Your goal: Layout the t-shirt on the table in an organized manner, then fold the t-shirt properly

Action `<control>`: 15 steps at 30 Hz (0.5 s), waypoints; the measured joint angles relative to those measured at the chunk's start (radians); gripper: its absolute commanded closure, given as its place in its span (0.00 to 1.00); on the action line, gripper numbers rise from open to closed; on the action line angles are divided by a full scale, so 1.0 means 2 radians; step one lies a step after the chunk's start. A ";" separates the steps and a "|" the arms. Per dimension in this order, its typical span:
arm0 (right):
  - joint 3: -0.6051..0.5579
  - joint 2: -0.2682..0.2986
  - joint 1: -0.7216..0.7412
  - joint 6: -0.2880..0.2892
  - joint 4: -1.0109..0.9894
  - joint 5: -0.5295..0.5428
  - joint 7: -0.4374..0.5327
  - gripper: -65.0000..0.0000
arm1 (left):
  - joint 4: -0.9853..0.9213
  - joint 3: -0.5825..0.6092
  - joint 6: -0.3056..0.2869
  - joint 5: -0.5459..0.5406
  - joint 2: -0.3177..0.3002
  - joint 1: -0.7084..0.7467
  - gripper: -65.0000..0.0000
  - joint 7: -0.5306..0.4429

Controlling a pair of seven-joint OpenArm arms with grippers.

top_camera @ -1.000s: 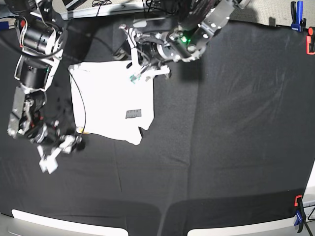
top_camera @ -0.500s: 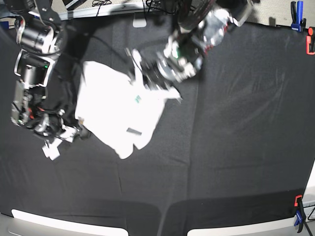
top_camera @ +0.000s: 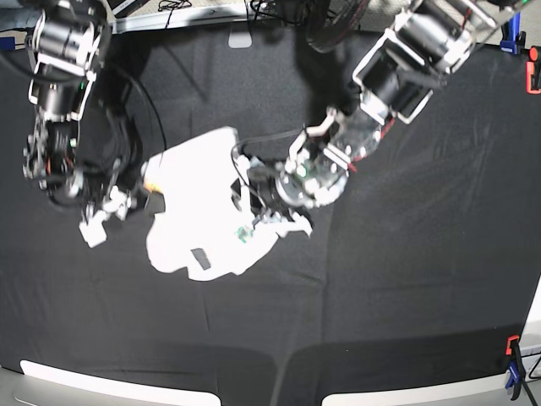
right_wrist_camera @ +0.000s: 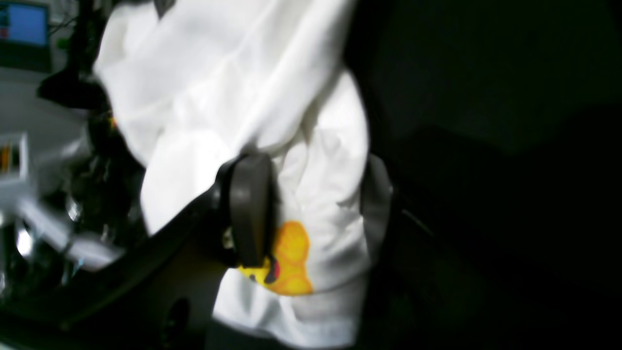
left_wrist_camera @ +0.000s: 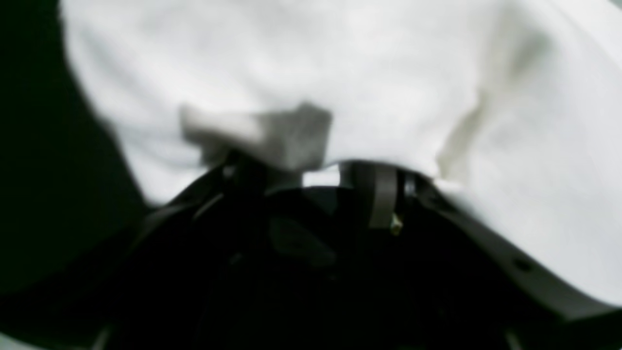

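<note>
The white t-shirt (top_camera: 194, 203) hangs crumpled over the black table (top_camera: 406, 279), left of centre, stretched between my two grippers, with its dark label (top_camera: 201, 256) near the lower edge. My right gripper (top_camera: 139, 193) is at its left edge. In the right wrist view, bunched cloth with an orange print (right_wrist_camera: 291, 257) fills the gap between the fingers (right_wrist_camera: 250, 204) of my right gripper (right_wrist_camera: 313, 199). My left gripper (top_camera: 254, 207) grips the shirt's right edge. The left wrist view is blurred, with white t-shirt (left_wrist_camera: 340, 58) draped over the tips of my left gripper (left_wrist_camera: 316, 177).
A blue clamp (top_camera: 510, 25) and a red clamp (top_camera: 533, 72) sit on the table's far right edge, another clamp (top_camera: 512, 364) at the near right. Cables and a small white item (top_camera: 240, 38) lie along the back edge. A monitor (right_wrist_camera: 24, 24) stands beyond the table.
The shirt was held up, spread out, at the back left one second ago. My left gripper has swung its side down and toward the front while my right gripper has moved toward the back, and the shirt has turned and crumpled.
</note>
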 measured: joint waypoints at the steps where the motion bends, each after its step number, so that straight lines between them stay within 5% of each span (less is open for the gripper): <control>1: 0.000 -0.001 -0.009 0.000 0.008 0.011 -0.007 0.55 | -0.001 0.000 0.002 0.002 -0.002 -0.004 0.59 0.002; 9: 0.005 -0.005 -0.043 0.000 0.069 0.012 -0.015 0.55 | 0.004 0.000 0.008 0.010 -0.004 -0.017 0.59 0.044; 15: 0.057 -0.005 -0.050 -0.004 0.122 -0.016 -0.027 0.55 | 0.100 0.000 0.083 0.020 -0.045 0.013 0.59 0.097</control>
